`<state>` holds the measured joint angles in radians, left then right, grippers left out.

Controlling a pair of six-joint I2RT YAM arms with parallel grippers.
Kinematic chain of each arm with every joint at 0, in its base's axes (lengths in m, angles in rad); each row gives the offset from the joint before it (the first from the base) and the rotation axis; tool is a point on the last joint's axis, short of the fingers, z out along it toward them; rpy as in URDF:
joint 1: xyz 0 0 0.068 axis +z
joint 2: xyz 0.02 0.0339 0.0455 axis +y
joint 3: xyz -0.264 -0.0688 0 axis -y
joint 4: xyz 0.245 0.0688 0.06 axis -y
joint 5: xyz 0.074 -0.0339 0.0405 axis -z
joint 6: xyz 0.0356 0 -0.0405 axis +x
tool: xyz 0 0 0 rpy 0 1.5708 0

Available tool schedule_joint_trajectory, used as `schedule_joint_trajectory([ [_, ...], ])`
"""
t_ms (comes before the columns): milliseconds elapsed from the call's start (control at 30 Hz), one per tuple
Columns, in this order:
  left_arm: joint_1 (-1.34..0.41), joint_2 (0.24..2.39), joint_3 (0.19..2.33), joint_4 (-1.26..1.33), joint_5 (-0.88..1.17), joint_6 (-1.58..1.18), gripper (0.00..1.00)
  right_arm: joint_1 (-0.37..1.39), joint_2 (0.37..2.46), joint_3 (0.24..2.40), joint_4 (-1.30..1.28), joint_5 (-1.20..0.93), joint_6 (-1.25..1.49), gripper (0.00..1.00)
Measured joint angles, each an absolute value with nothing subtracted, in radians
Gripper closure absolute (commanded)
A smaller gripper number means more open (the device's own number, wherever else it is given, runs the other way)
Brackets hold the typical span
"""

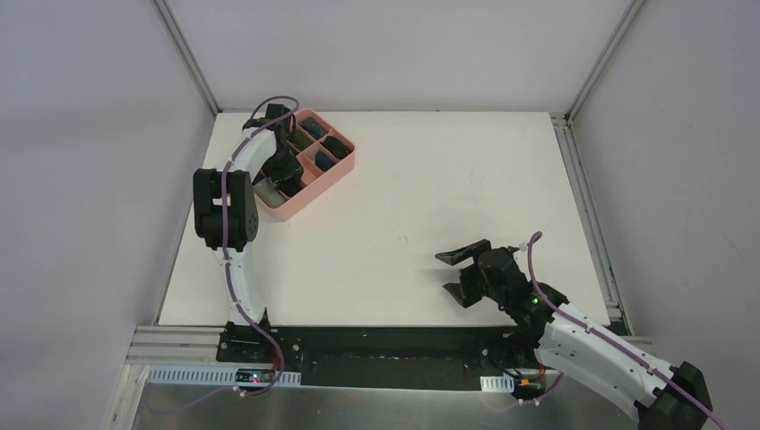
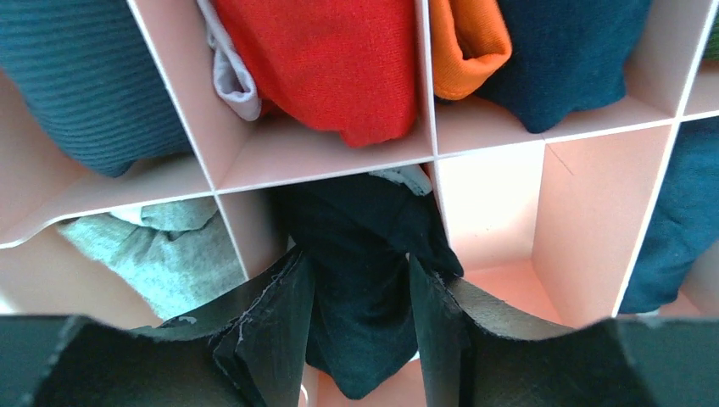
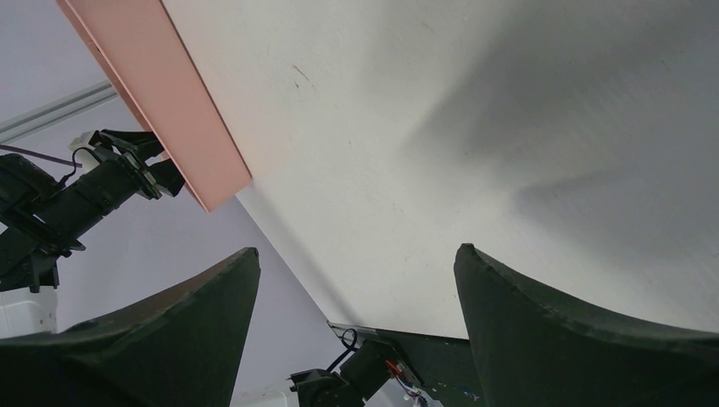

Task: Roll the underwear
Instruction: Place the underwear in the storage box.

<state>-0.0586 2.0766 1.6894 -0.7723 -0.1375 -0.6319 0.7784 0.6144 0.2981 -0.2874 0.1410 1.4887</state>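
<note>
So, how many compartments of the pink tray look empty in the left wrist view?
1: the compartment just right of the one holding the black underwear. Other compartments may lie outside the view.

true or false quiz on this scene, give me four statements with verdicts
1. The right hand is open above the table, holding nothing. True.
2. The left hand hangs over bare tabletop. False: it is down at the pink tray, straddling the black underwear that sits in one compartment.
3. In the left wrist view, the compartment just right of the black underwear is empty. True.
4. The red cloth lies loose on the table. False: it sits in a tray compartment.
</note>
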Motion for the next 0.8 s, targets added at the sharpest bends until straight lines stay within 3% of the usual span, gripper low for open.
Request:
schedule_joint_trajectory([
  [500,-0.058,1.996,1.666,-0.767,-0.150,-0.631,0.53,0.778,0.614,0.298,-0.287,0.141,1.489,0.13],
  [800,-0.058,1.889,1.657,-0.764,-0.166,-0.628,0.75,0.778,0.617,0.298,-0.287,0.141,1.489,0.13],
])
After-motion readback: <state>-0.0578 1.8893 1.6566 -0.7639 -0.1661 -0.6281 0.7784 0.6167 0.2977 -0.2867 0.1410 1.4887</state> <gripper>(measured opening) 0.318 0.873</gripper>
